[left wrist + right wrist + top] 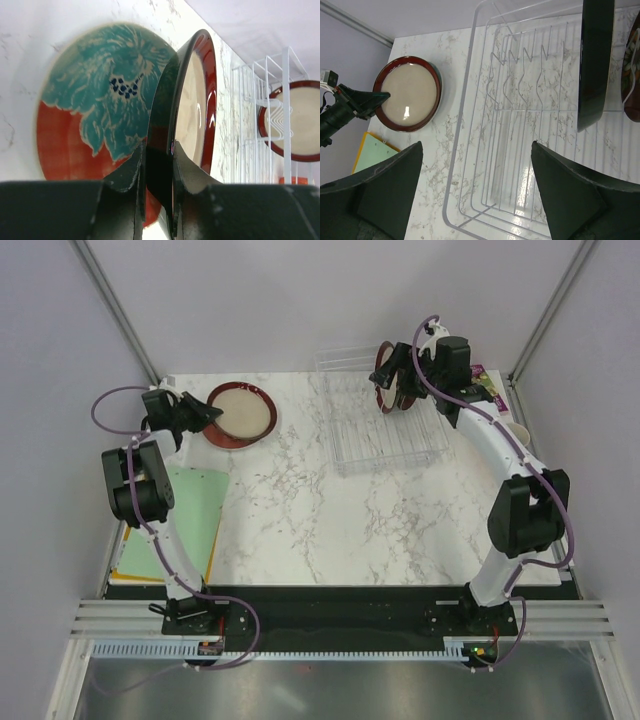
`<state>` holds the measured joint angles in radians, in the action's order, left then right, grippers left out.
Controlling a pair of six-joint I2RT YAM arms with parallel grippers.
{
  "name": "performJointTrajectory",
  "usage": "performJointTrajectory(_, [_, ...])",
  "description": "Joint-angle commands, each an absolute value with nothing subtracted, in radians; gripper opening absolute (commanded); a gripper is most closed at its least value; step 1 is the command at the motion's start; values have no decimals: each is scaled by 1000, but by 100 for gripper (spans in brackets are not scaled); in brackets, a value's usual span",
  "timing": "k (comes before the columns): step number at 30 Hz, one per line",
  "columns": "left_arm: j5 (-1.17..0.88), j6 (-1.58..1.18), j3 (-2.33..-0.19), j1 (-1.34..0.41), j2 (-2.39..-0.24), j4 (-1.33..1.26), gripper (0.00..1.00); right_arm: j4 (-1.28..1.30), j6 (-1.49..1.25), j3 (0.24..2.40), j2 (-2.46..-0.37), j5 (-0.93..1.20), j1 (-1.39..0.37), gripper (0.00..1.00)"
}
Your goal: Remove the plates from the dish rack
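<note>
Marble desk (300, 530) carries the clear dish rack (370, 440) toward its far right, and a dark-rimmed plate (592, 65) stands on edge in the rack's slots. Over at the far left a cream plate (192, 100) sits above a teal-patterned plate (95, 95) lying flat, its red rim clamped in the left end effector (157, 150). Right end effector (476, 147) hangs over the rack, fingers spread wide, gripping nothing.

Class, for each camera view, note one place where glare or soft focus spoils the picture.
Left wrist: the left gripper looms out of focus, highlights streak the cream plate. Right wrist: a bright spot on that plate, the dish rack floor glints. Top external: even light, faint shadows.
</note>
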<state>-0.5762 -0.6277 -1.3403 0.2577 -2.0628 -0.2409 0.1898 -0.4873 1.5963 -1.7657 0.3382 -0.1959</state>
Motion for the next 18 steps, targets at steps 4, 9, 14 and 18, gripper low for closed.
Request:
performJointTrajectory(4, [-566,-621,-1422,291,-2097,-348,2,175,-456,1638,-1787,350,-190,96])
performJointTrajectory(9, [-568,-609,-1413,296,-2129,-325,4,181,-446,1661,-1805,347,-187,96])
performJointTrajectory(14, [-580,-621,-1419,299,-2164,-293,36,265,-364,1727,-1850,240,-190,96])
performJointTrajectory(18, [-560,-607,-1434,298,-2187,-211,47,307,-310,1776,-1874,125,-201,96])
